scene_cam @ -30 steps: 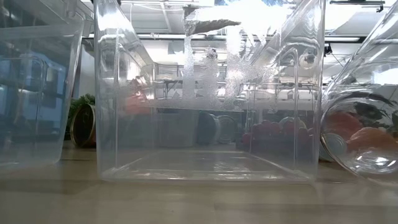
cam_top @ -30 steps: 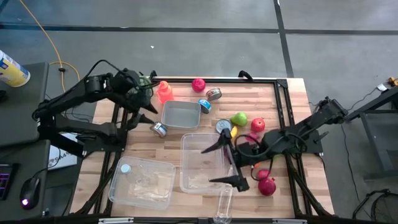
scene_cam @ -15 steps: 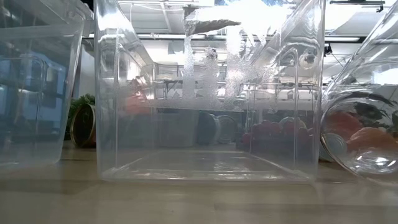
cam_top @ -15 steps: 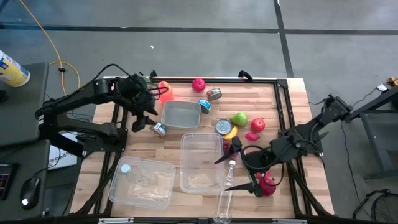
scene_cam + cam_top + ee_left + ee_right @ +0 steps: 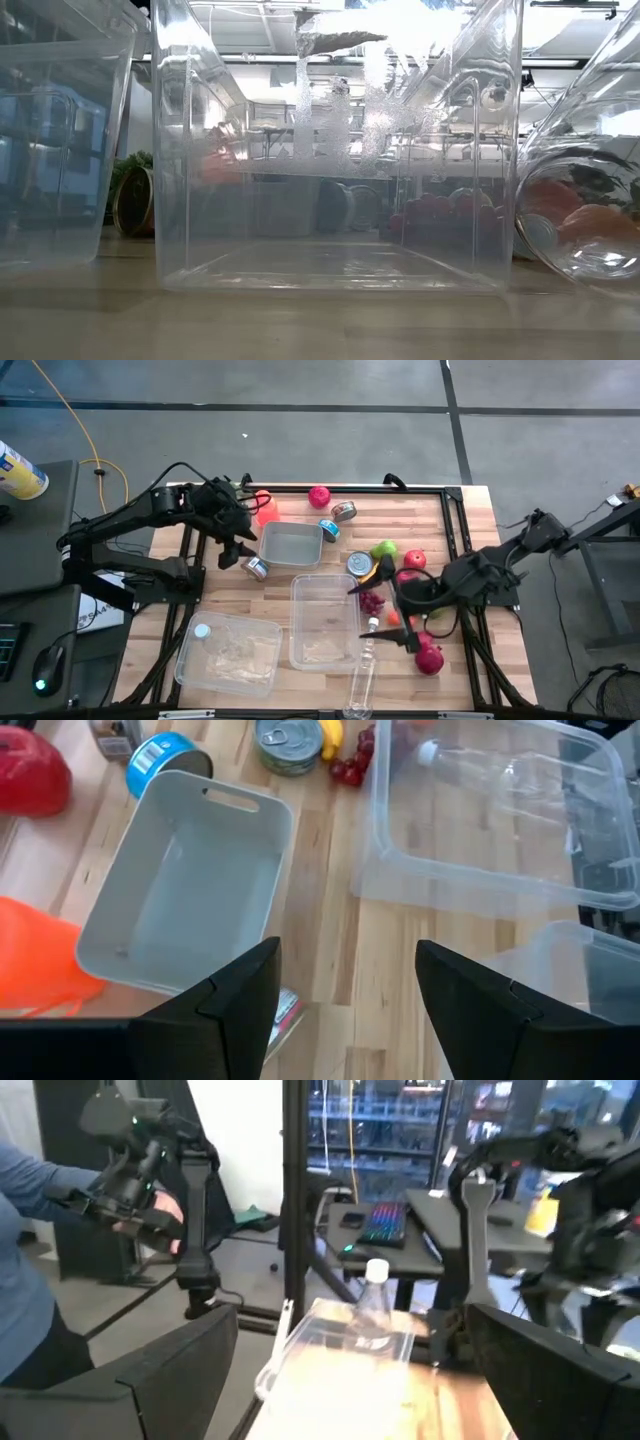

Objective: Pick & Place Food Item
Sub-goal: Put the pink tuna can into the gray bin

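Observation:
In the high view my right gripper [image 5: 384,613] is open and points toward the table's left, with its fingers spread over the dark red grapes [image 5: 372,602]. Around it lie a banana [image 5: 373,572], a green pear [image 5: 384,550], a red apple [image 5: 414,560] and a pomegranate [image 5: 429,659]. A clear bin [image 5: 325,622] stands just left of that gripper. My left gripper [image 5: 232,546] is open beside the grey bin [image 5: 290,545], above a small can [image 5: 257,568]. In the left wrist view its fingers [image 5: 238,1010] frame bare table beside the grey bin [image 5: 185,900].
A clear bottle [image 5: 364,665] lies by the near edge, and a second clear bin [image 5: 228,652] sits near-left. Cans [image 5: 360,563], [image 5: 344,511], [image 5: 329,529], another apple [image 5: 319,496] and an orange item [image 5: 264,507] crowd the far middle. A person [image 5: 30,1280] stands off the table's near-left side.
My right gripper has moved off the clear bin toward the table's right, then toward the far edge, ending over the grapes and uncovering the bottle. It has stayed open. My left gripper has stayed in about the same place beside the grey bin.

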{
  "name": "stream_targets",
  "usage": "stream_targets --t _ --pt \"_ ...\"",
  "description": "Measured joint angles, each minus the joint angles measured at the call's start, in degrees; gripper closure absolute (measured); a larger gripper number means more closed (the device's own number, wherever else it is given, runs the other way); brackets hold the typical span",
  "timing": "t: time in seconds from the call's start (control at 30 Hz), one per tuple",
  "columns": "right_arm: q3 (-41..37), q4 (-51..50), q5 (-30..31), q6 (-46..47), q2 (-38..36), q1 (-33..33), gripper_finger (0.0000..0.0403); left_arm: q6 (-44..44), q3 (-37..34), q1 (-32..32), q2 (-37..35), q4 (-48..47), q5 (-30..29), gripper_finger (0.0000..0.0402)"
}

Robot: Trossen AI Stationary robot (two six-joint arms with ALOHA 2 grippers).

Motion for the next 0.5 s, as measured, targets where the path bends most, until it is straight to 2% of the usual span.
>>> stream_targets --t 0.17,0.37,0.5 --pt "0.0 0.1 -0.1 -3.9 -1.6 -2.3 0.0020 2.7 0.0 0.0 0.0 0.3 0.1 0.0176" --pt "0.0 -1.1 -0.2 -3.9 -1.6 -5.4 0.0020 6.5 0.0 0.0 0.0 0.2 0.1 0.0176" --pt "0.0 -4.1 -0.2 -2.7 -1.6 -6.3 0.0020 2.9 0.0 0.0 0.0 1.9 -1.7 0.0176"
